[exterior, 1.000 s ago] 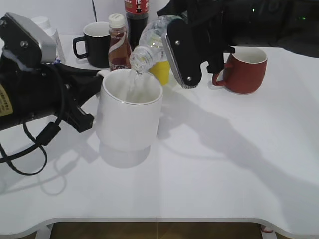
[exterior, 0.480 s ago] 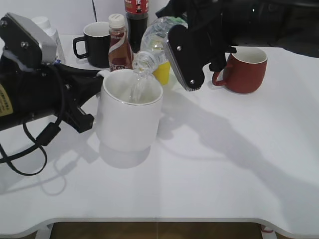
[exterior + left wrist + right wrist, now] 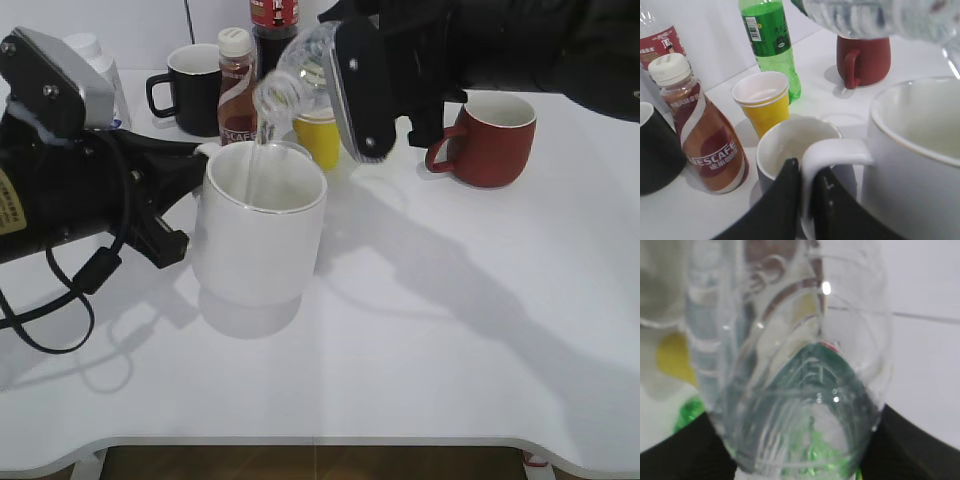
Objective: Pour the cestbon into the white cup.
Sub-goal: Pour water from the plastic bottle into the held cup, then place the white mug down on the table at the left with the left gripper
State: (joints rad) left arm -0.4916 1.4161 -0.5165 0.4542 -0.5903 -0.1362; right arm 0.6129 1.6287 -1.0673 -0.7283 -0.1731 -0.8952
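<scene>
The right hand (image 3: 345, 70) grips one small clear ribbed plastic water bottle (image 3: 300, 72), tilted mouth-down above one large white ceramic mug (image 3: 260, 222) held above the counter (image 3: 450, 320). The left hand (image 3: 807, 185) pinches the mug's handle at its 9 o'clock. Behind stand three more mugs — one black (image 3: 190, 88), one grey, one red (image 3: 490, 138) — and one yellow paper cup (image 3: 318, 135).

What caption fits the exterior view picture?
Right gripper tips the cestbon, pouring water into the white cup held by the left gripper.

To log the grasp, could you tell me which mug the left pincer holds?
The big white mug, held by its handle; the black mug, grey mug and red mug stand free.
</scene>
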